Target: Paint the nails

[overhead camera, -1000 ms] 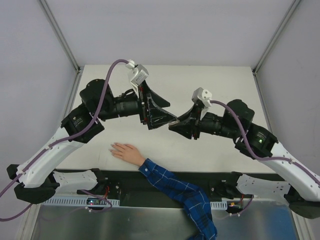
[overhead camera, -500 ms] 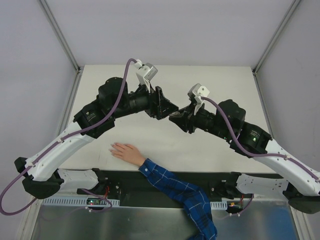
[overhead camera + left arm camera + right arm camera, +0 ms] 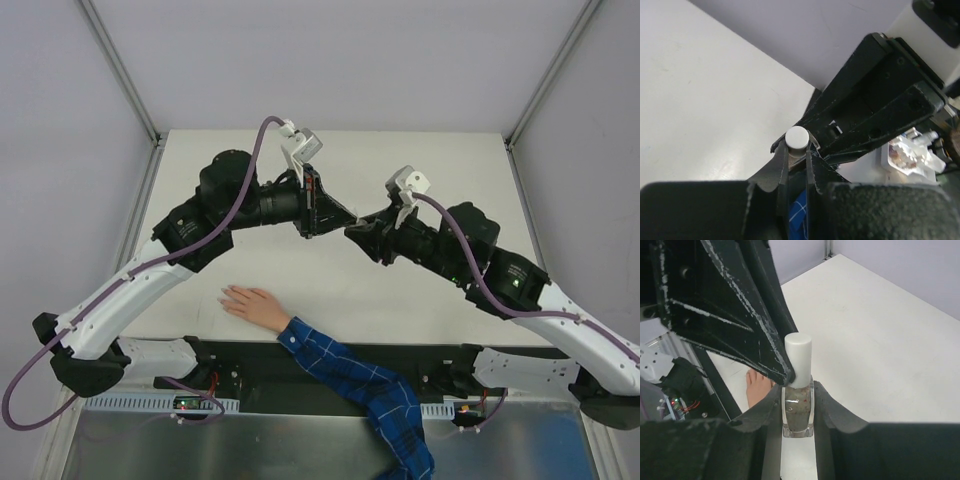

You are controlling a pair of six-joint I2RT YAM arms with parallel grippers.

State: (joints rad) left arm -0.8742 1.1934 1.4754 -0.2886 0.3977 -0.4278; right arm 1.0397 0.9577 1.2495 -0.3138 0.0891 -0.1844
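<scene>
The right claw (image 3: 797,390) grips the polish bottle (image 3: 798,412) and the left claw (image 3: 796,148) pinches its white cap (image 3: 798,136). The nails (image 3: 225,295) lie on the table, well apart from both.

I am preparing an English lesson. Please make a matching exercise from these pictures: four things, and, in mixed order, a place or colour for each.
1. bottle
2. white cap
3. hand
4. sleeve

A. blue plaid
B. flat on the table
C. between the left pincer tips
D. clamped in the right pincer

Pairs: 1-D, 2-C, 3-B, 4-A.
</scene>
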